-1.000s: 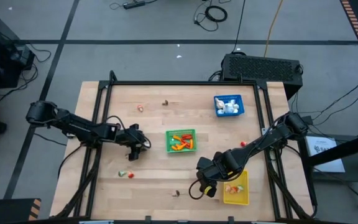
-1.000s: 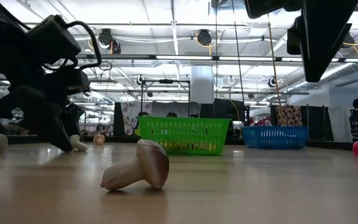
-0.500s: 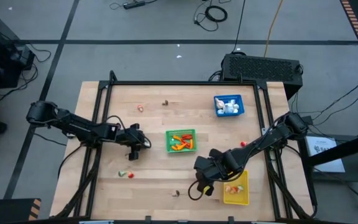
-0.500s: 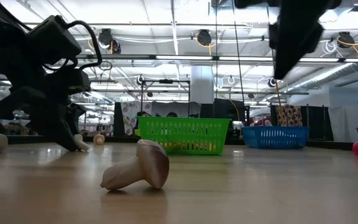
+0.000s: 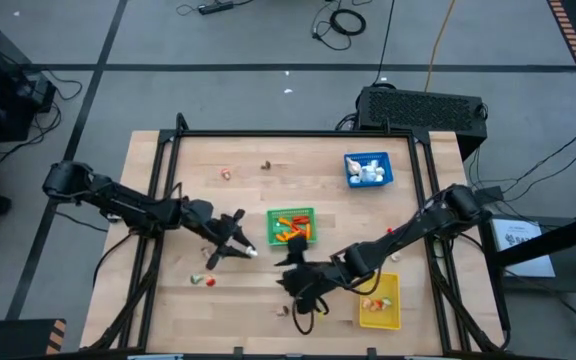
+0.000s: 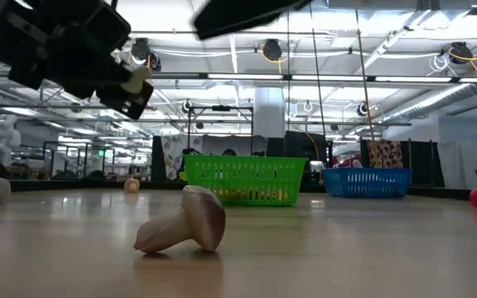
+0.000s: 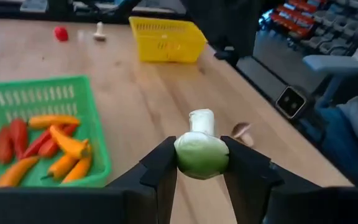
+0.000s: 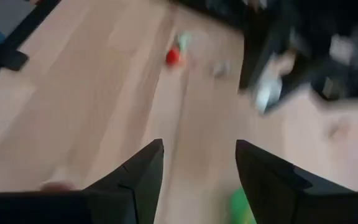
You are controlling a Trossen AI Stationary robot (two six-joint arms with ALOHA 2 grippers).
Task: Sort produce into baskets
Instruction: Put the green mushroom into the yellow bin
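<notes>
— What's in your left jaws (image 7: 201,163)?
— They're closed on a green-and-white vegetable (image 7: 201,149), lifted clear of the worktop (image 7: 148,99) for carrying; the green basket (image 7: 98,134) sits just beside.
— And the right jaws (image 8: 199,163)?
— Apart, holding nothing.

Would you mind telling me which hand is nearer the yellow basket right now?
The right hand is nearer, just beside the yellow basket on its left. The left hand, gripping a green and white vegetable, sits farther off, beyond the green basket's corner.
</notes>
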